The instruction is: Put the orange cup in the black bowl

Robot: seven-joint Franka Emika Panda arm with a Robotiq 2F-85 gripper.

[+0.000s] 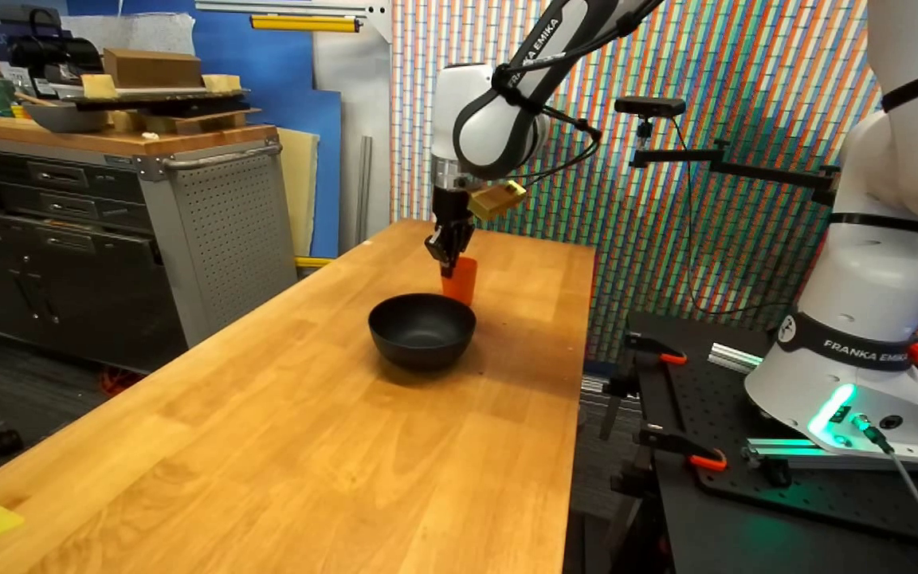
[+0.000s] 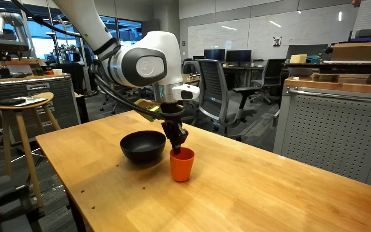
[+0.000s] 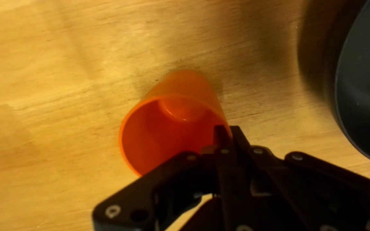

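The orange cup (image 1: 463, 285) is upright at the tabletop in both exterior views (image 2: 181, 168). The black bowl (image 1: 421, 344) stands beside it, a short gap away (image 2: 143, 150). In the wrist view the cup (image 3: 172, 131) is at the centre, open end facing the camera. Part of the bowl (image 3: 365, 96) shows at the right edge. My gripper (image 3: 228, 136) is shut on the cup's wall, one fingertip inside the rim and one outside, on the bowl's side. The gripper also shows above the cup in both exterior views (image 1: 446, 267) (image 2: 176, 150). Any gap under the cup is hard to tell.
The wooden table (image 1: 331, 446) carries the cup and bowl. A grey tool cabinet (image 1: 220, 207) stands beyond its far edge. An office chair (image 2: 216, 93) stands behind the table, and a wooden stool (image 2: 21, 106) is near its corner. The robot base (image 1: 857, 383) is beside the table.
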